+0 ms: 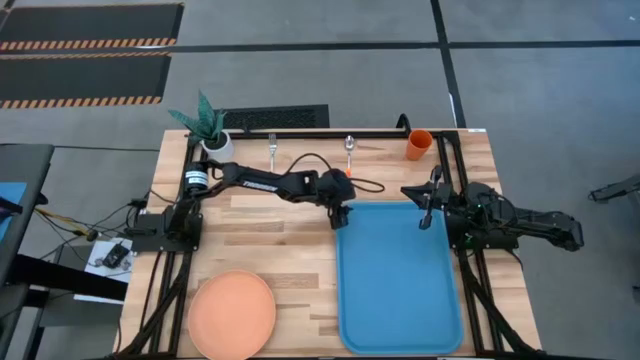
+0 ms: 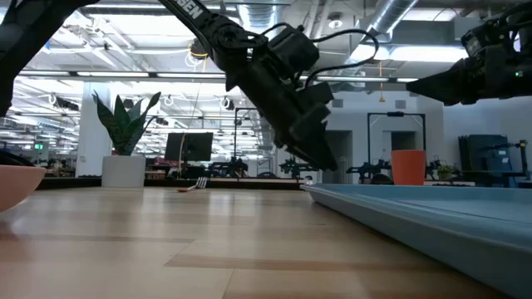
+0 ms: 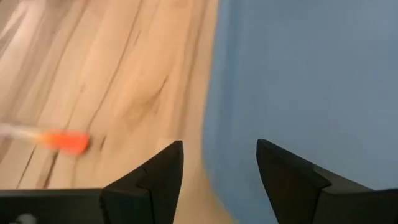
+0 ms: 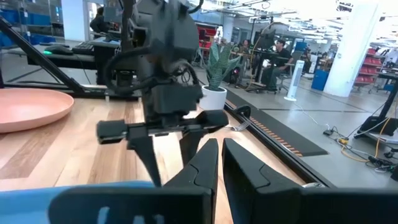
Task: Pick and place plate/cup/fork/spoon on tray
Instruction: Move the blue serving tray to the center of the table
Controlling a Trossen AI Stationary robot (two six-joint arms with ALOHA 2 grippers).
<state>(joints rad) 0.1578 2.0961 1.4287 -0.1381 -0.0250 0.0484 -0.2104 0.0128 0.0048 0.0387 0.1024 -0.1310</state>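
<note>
The blue tray [image 1: 400,290] lies on the table's right half. The salmon plate [image 1: 232,312] lies flat at the near left. Along the far edge lie the fork [image 1: 272,150] and the spoon [image 1: 349,148], and the orange cup [image 1: 419,145] stands upright there. My left gripper [image 1: 338,218] hangs open just above the tray's far left corner, slanting down, with nothing between its fingers [image 3: 163,171]. A blurred orange handle [image 3: 65,140] shows on the wood beside it. My right gripper [image 1: 426,210] waits shut over the tray's right rim, held level [image 4: 221,155].
A white pot with a green plant [image 1: 210,128] stands at the far left corner. A black rail [image 1: 330,131] runs along the far edge behind the fork and the spoon. Bare wood [image 1: 270,240] lies between the plate and the left arm.
</note>
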